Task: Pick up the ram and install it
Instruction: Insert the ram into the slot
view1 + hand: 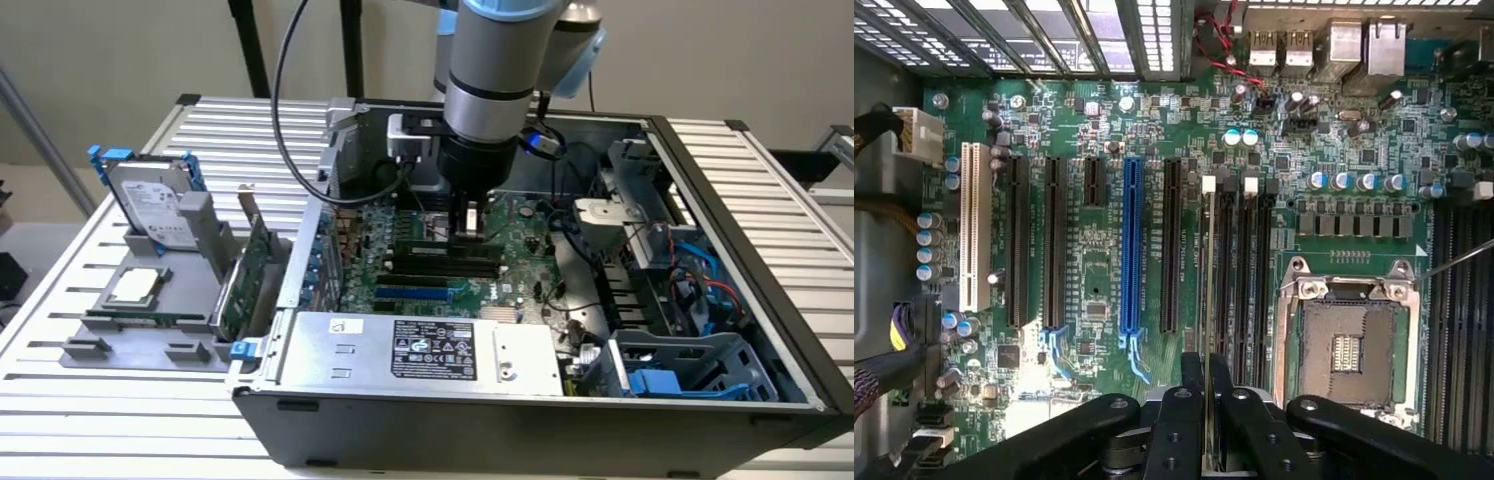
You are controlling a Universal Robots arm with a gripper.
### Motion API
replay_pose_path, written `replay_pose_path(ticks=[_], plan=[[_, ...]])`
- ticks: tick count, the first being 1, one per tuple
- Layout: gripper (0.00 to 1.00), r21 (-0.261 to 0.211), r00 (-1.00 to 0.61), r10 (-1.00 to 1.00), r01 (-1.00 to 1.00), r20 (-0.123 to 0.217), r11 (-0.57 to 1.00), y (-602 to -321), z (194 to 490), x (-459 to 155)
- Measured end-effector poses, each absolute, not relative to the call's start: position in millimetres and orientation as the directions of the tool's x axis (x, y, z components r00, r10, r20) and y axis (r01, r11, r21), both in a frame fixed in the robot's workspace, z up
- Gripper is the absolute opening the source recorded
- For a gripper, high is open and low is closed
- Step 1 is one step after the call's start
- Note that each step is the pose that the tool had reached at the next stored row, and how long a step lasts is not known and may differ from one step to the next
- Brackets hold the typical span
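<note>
My gripper [467,232] reaches straight down into the open computer case [747,300], just over the green motherboard [521,235]. In the wrist view the ram [1207,280] appears edge-on as a thin pale line clamped between my black fingers [1191,385]; the gripper [1207,368] is shut on it. The stick runs along a black memory slot [1220,270] with a white clip at its far end, beside the CPU socket [1344,345]. Whether the ram sits seated in the slot or hovers just above it cannot be told.
A grey fixture [140,325] at the exterior view's left holds a hard drive [147,205], a square silver processor [138,287] and a green expansion card [240,275]. The power supply [427,350] fills the case's near side. Cables and a blue drive cage [667,380] crowd the exterior view's right.
</note>
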State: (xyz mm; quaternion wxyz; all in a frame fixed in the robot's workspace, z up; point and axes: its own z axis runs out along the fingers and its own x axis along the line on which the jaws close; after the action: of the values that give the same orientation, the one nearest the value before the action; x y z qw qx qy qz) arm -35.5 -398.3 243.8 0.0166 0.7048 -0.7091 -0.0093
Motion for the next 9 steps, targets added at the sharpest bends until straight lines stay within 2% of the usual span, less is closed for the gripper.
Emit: replay_pose_path(ticks=[9], plan=[[0.0,0.036,-0.006,-1.0,-0.999,0.011,0.006,-397.8,235.6,-35.7]])
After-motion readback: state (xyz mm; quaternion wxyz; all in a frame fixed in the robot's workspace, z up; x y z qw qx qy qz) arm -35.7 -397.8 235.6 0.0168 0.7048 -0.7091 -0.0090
